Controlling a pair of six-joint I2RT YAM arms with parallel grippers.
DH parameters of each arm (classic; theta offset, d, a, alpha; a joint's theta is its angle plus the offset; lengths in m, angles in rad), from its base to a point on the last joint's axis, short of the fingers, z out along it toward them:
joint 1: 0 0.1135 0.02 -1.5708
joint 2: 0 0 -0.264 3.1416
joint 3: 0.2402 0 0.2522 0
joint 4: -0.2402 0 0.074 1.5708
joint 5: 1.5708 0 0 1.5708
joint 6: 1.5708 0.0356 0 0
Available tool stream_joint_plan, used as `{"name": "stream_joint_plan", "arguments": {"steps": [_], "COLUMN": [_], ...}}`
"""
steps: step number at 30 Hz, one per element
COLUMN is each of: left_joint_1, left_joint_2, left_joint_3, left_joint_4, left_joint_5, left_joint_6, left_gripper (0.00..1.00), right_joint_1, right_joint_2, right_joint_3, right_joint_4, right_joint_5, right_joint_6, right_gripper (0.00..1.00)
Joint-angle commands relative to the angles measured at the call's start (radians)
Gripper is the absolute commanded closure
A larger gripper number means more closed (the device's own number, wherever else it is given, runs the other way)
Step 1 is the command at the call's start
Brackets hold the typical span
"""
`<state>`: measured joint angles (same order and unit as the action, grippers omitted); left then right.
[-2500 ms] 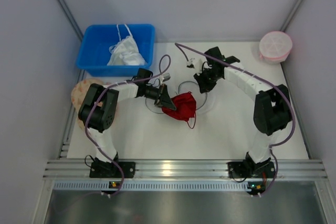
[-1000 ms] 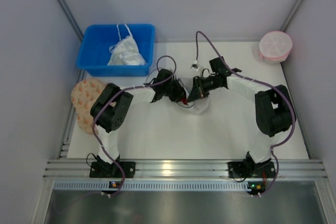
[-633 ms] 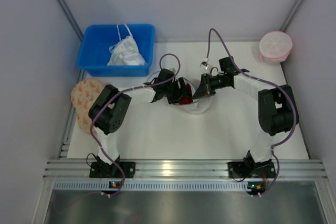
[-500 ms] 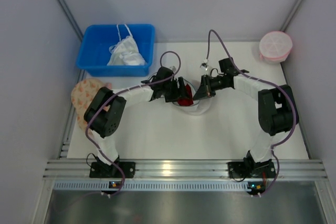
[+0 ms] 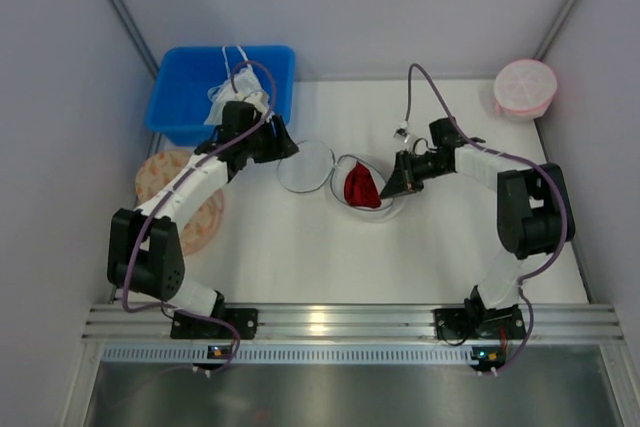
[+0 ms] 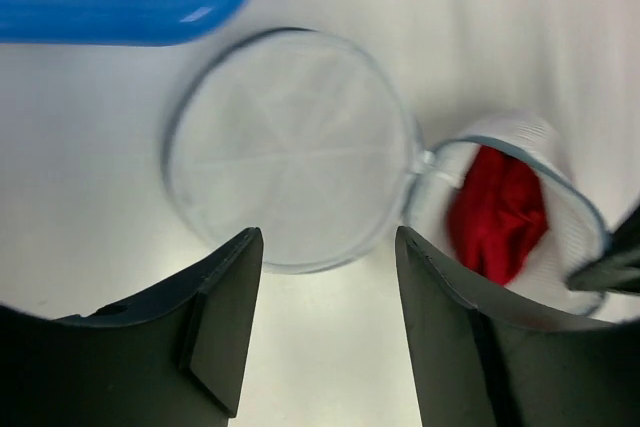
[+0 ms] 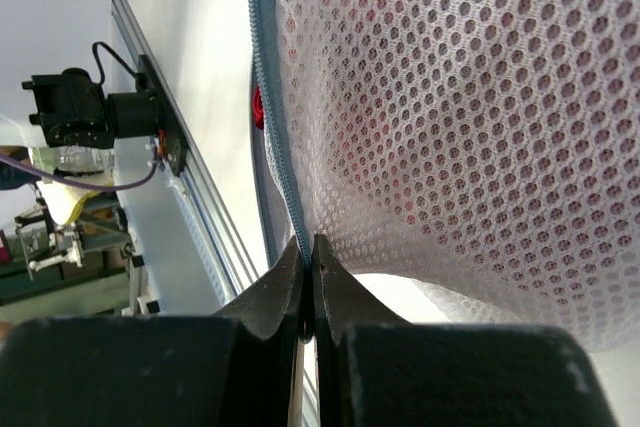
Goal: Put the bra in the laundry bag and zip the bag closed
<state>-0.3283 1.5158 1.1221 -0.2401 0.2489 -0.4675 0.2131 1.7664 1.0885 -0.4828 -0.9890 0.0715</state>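
Now pinching right rim of round translucent white mesh laundry bag in clenched right jaws, small dark-red fabric bra inside that half; released, empty left jaws nearer the flat left half.

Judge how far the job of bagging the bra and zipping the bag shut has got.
Done: the bra lies inside the cupped half of the laundry bag. In hand: the right hand is shut on the bag's zip edge; the left hand hangs open and empty near the flat half. Left: fold the halves together and run the zip round, since the bag gapes wide open.
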Motion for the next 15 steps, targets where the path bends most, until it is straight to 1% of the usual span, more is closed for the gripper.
{"name": "stream_joint_plan", "arguments": {"steps": [1, 4, 7, 10, 15], "left_joint_1": [0.064, 0.077, 0.081, 0.09, 0.107], "left_joint_2": [-0.016, 0.017, 0.072, 0.132, 0.199], "left_joint_3": [-0.051, -0.054, -0.042, -0.028, -0.05], "left_joint_4": [-0.036, -0.028, -0.011, -0.013, 0.016], "left_joint_5": [-0.052, -0.088, -0.082, -0.092, -0.088], "left_joint_6": [0.098, 0.133, 0.138, 0.106, 0.069], "left_gripper": [0.39, 0.4, 0.41, 0.42, 0.44], "right_joint_1": [-0.03, -0.058, -0.086, -0.103, -0.103], "right_joint_2": [-0.058, -0.055, -0.056, -0.061, -0.056], "right_joint_3": [-0.002, 0.007, 0.011, 0.016, 0.017], "right_joint_4": [-0.057, -0.108, -0.137, -0.149, -0.152], "right_joint_5": [0.001, 0.019, 0.03, 0.027, 0.019], "right_joint_6": [-0.094, -0.136, -0.165, -0.174, -0.177], "right_gripper": [1.0, 1.0, 1.0, 1.0, 1.0]}}
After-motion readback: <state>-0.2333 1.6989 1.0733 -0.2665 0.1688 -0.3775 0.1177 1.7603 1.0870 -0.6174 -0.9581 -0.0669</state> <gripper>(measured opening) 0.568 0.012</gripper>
